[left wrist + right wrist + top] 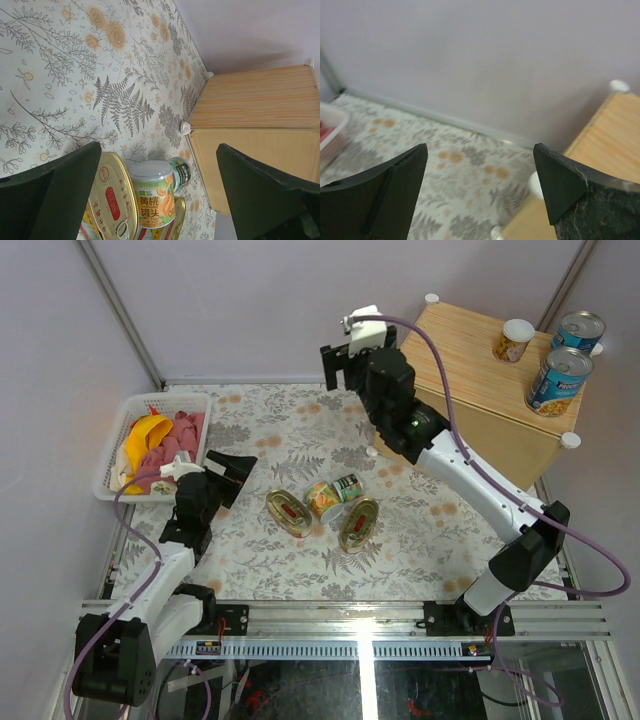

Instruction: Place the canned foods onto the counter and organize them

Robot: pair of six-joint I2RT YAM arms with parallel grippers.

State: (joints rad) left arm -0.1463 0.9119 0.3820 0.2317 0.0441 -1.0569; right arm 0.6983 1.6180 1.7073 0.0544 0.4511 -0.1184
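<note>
Lilac walls all round, floral cloth over the table.

- Bamboo counter stands rear right, with white caps at its corners.
- Three cans are upright on its top and apart from one another. A small pale-lidded can is toward the back. The far blue-labelled can is at the rear right corner, and the near blue-labelled can is just in front of it.
- A loose cluster sits on the cloth mid-table. The left oval tin and right oval tin lie flat, gold lids up. Between them the yellow-peach can lies on its side, with the green-labelled can close against it.
- White basket at the left edge holds yellow and pink cloths.
- Left gripper is low over the cloth just beside the basket. Its fingers are spread wide and empty, and the wrist view looks toward the cluster.
- Right gripper is raised near the counter's left side. Its fingers are spread with nothing between them, and it faces the back wall.
</note>
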